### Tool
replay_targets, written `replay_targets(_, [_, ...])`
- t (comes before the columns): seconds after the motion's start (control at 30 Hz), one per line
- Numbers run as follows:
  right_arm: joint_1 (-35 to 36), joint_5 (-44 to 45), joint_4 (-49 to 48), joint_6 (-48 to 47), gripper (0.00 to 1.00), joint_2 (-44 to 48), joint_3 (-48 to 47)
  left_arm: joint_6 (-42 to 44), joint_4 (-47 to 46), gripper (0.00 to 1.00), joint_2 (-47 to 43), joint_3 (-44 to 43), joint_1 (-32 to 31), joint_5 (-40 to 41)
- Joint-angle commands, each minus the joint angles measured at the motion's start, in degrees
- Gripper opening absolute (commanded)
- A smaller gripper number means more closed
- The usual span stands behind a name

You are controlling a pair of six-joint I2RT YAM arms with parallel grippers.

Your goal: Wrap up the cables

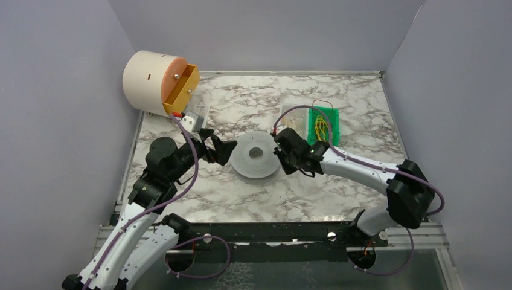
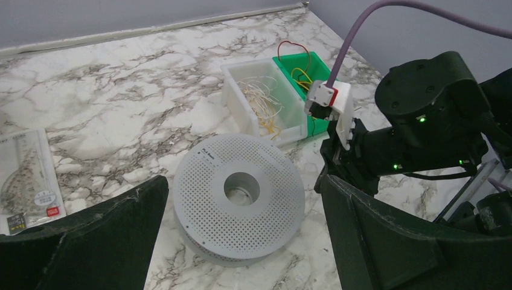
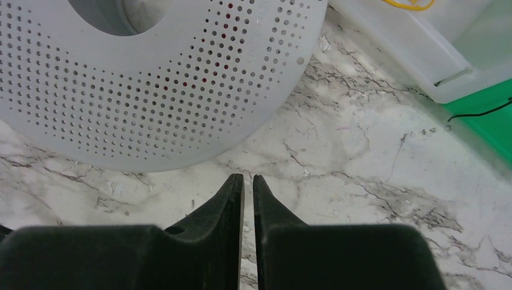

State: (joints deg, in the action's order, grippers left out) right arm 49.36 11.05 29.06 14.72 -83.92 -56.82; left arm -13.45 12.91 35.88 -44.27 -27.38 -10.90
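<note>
Marbled table [image 1: 241,199] carries a grey perforated spool [image 1: 256,156] lying flat. Right of the spool and behind it, past a clear bin [image 1: 294,121], the cables [image 1: 321,127] lie in a green bin [image 1: 334,124]. Their yellow loops run lengthwise along it, and a red-brown loop arches over the end farthest from the spool. The left claw [image 1: 224,152] gapes wide at the spool's left. The right claw [image 3: 248,181], fingers almost together with nothing seen between them, sits by the spool's right edge.

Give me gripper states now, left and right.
Left gripper: open wide, holding nothing.
Right gripper: all but shut, nothing visible in the slit between its fingers.
</note>
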Motion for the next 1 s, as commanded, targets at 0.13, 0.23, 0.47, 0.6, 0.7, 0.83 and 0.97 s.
replay_targets(0.13, [-0.1,-4.4,-2.9,-1.6,0.01,-7.7,-2.1,-0.1,-0.6,0.99,-1.1,0.3,0.4,1.2])
replay_targets(0.23, [-0.1,-6.6,-4.5,-1.7,0.01,-9.6,-3.4,-0.1,-0.5,0.99,-1.1,0.3,0.4,1.2])
replay_targets(0.47, [-0.1,-8.2,-3.6,-2.9,0.01,-15.3,-9.6,0.1,-0.4,0.99,-1.3,0.3,0.4,1.3])
replay_targets(0.6, [-0.1,-9.4,-3.0,-3.5,0.01,-16.6,-12.1,0.1,-0.4,0.99,-1.5,0.3,0.4,1.4])
replay_targets(0.7, [-0.2,-9.4,-2.7,-3.6,0.01,-16.8,-13.6,0.2,-0.3,0.99,-1.4,0.3,0.3,1.4])
replay_targets(0.83, [-0.1,-4.9,-2.1,-2.8,0.02,-15.9,-13.9,0.2,-0.4,0.99,-1.4,0.3,0.4,1.4])
replay_targets(0.97, [-0.1,0.9,-1.9,-2.2,0.21,-12.5,-13.1,0.3,-0.3,0.99,-1.5,0.4,0.4,1.5])
